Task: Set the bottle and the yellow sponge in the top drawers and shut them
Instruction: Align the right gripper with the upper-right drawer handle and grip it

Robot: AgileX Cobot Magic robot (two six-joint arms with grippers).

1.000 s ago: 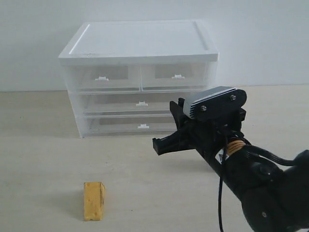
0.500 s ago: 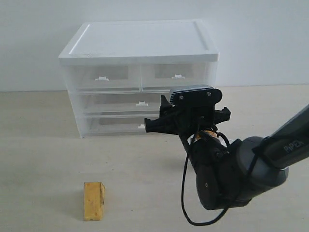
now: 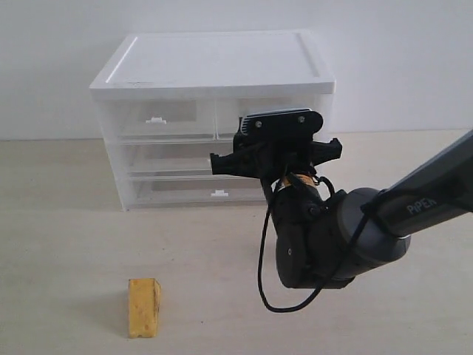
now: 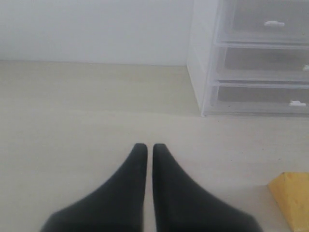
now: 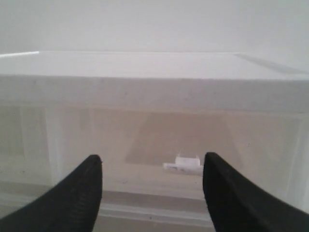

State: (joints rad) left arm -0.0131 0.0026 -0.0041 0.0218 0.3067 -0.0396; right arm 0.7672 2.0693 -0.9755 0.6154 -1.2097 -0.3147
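Facing the right top drawer (image 5: pixel 145 140), the right jaws stand spread and empty, with its white handle tab (image 5: pixel 186 163) in line between their tips. The drawer sits shut under the white lid (image 3: pixel 214 63). Desk lies open from 7 to 8 o'clock. A second ago these jaws hung farther from the cabinet, toward 4 o'clock, and narrower. The yellow sponge (image 3: pixel 143 307) has not shifted: 7 o'clock, well apart from the cabinet. The left jaws are clenched on nothing above the desk. The right arm (image 3: pixel 332 237) hides the right drawer's tab in the exterior view; the left top drawer (image 3: pixel 155 118) is shut.
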